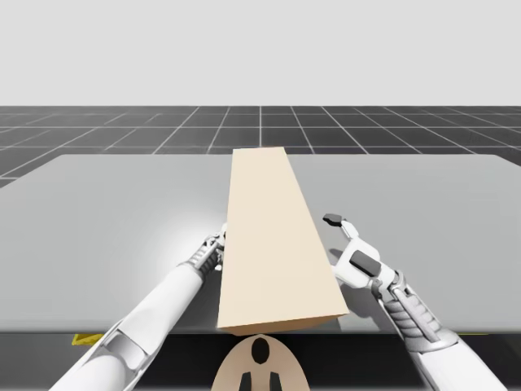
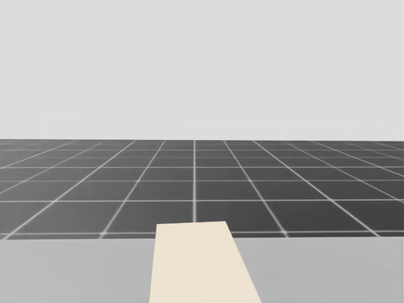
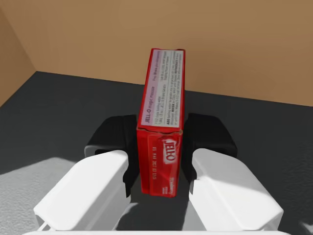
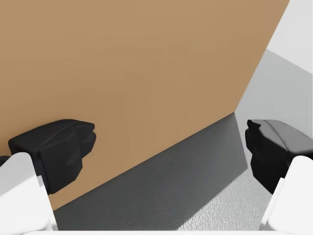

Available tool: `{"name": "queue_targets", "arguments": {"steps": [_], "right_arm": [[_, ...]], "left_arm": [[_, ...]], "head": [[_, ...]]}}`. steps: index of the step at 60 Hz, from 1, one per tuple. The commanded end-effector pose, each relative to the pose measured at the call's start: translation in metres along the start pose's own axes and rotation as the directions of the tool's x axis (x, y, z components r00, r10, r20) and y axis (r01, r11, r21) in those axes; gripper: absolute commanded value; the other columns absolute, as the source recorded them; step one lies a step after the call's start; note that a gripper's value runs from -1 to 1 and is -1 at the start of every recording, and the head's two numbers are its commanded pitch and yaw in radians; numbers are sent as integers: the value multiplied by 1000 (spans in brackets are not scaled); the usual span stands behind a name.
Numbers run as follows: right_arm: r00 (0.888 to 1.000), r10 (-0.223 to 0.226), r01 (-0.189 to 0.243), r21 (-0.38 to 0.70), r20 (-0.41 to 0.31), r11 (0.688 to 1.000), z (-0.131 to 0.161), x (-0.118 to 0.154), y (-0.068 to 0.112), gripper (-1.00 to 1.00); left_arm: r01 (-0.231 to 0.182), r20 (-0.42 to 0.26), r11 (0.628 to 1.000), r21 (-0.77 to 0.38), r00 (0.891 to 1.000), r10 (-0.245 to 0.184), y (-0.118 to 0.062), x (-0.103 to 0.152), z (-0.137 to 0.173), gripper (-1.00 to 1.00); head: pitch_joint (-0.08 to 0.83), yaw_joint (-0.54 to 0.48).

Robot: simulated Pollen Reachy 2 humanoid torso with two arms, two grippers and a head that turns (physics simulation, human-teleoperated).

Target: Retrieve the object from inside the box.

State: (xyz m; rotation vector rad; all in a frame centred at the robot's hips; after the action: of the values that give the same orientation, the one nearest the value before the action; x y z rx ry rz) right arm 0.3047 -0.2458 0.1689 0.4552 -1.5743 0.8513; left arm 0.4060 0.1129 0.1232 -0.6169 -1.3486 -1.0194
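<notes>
Tan cardboard, smooth and matte, forms the long flat-topped box [image 1: 273, 236] lying on the grey table [image 1: 106, 212]. My left gripper [image 3: 161, 137] reaches in at the box's side and is clamped on the red box [image 3: 164, 88], its black pads [image 3: 115, 142] pressing both broad faces. That slim, glossy carton stands on edge between the fingers, pale printed panel upward, on a dark, finely grained floor. My right gripper [image 4: 166, 147] is spread wide, the box's outer wall just ahead.
</notes>
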Motion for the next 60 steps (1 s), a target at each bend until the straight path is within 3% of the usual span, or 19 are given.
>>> {"name": "queue_targets", "arguments": {"steps": [1, 14, 40, 52, 60], "right_arm": [[1000, -7, 7, 24, 20, 1000, -4, 3, 4, -1000], [1000, -8, 8, 25, 20, 1000, -3, 3, 4, -1000], [1000, -14, 14, 23, 20, 1000, -3, 3, 1, -1000], [1000, -14, 14, 22, 19, 1000, -2, 3, 0, -1000], [1000, -15, 15, 20, 19, 1000, -2, 3, 0, -1000]], "left_arm": [[-36, 44, 999, -22, 998, 37, -17, 3, -13, 1000], [-22, 47, 997, 74, 999, 18, 1, 4, 38, 1000], [-53, 58, 949, 312, 998, 37, 29, -8, 166, 1000], [-49, 70, 926, 374, 997, 25, 34, -2, 197, 1000], [-35, 94, 904, 425, 996, -6, 47, 17, 214, 1000]], "head": [[15, -25], [8, -23], [-2, -21], [-4, -20], [-8, -22]]}}
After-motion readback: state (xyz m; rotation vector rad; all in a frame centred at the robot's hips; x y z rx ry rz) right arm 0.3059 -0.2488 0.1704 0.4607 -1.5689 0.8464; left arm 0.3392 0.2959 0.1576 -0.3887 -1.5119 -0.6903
